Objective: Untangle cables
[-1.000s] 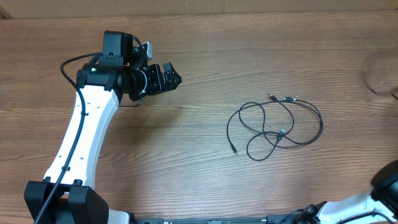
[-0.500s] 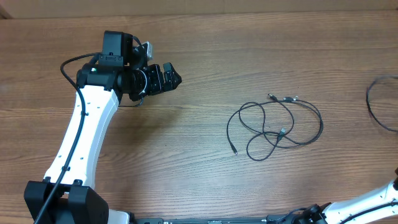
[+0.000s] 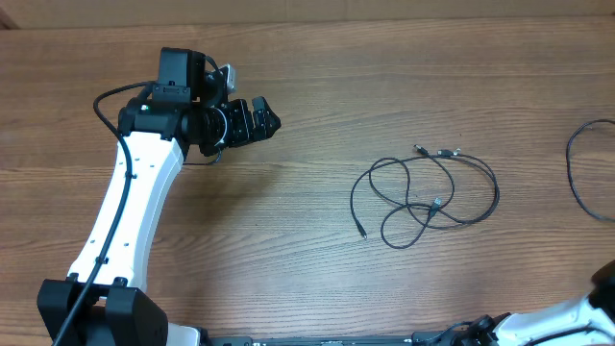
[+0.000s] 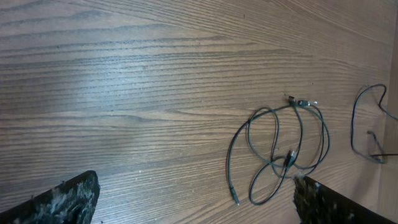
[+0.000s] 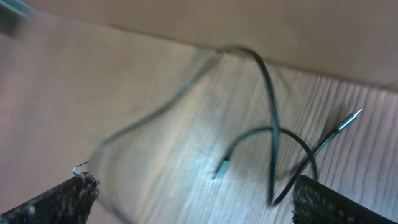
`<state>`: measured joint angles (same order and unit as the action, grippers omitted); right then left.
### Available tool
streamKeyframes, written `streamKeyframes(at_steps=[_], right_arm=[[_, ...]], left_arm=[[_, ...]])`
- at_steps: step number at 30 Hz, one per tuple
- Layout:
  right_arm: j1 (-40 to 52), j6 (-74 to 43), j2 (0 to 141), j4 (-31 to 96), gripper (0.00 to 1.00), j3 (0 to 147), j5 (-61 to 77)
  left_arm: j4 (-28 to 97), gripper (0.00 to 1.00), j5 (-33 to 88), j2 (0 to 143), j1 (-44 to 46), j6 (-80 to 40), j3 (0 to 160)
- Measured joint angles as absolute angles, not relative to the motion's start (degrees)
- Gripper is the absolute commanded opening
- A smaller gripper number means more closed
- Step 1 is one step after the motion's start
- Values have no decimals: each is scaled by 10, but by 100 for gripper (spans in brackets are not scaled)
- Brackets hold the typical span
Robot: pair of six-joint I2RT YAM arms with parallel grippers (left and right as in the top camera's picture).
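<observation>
Black, very thin cables (image 3: 437, 203) lie in a loose bundle of overlapping loops at about 3 o'clock from the middle of the surface (image 3: 307, 269). One single cord (image 3: 569, 159) lies well apart from the bundle, at the 3 o'clock edge.

Finger state:
- The left fingers (image 4: 62, 199) stand wide, holding nothing. They hover near 10 o'clock, well apart from the bundle.
- The right fingers (image 5: 56, 202) also stand wide with nothing between them. They are over the single cord, which is blurred in that view.

Step in hand, as judged: one cord is set aside and the next must be drawn out of the bundle.
1. Select the free plug end (image 3: 363, 234) at the bundle's 7 o'clock; it lies clear of the crossings.
2. Close on the plug body, not on the cord.
3. Pull low and slowly away from the bundle.
4. Pin the remaining loops with the other arm so they do not drag along.

The surface is brown wood-grain laminate. Of the room, only a pale strip beyond the 12 o'clock edge shows.
</observation>
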<state>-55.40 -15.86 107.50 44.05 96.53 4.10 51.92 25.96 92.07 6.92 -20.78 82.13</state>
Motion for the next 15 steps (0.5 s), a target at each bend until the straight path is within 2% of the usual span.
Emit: streamKeyframes(at_steps=[5,15], right_arm=[[-506,-165,1006,494,100,967,58],[-347,-178,1015,643,100,961,131]], left_arm=[[519,100,260,921,69,-208,821],[519,100,260,921,69,-208,821]])
